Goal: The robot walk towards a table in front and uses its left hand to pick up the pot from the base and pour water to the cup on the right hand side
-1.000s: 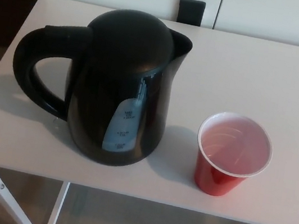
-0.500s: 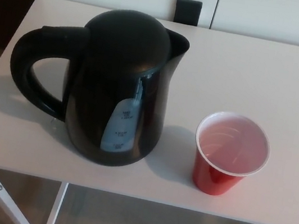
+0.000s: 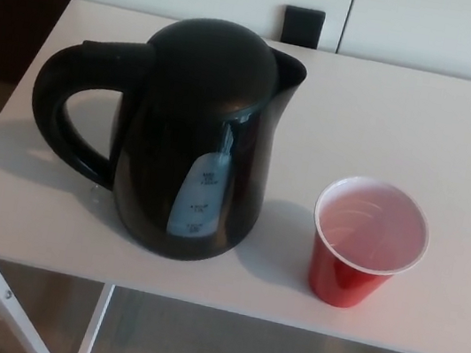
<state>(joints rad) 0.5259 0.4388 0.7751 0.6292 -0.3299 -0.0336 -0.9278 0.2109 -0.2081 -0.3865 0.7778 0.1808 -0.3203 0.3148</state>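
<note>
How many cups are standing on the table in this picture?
1. The red cup stands upright near the front edge of the white table, to the right of the black kettle and apart from it. The kettle may hide something behind it.

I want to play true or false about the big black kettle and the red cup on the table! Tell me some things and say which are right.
1. The black plastic kettle stands upright on the white table. True.
2. The red plastic cup lies tipped on its side. False: it stands upright, open end up.
3. The kettle's handle points away from the cup. True.
4. A robot hand is gripping the handle. False: no hand shows in the picture.
5. The cup touches the kettle. False: bare table shows between them.
</note>
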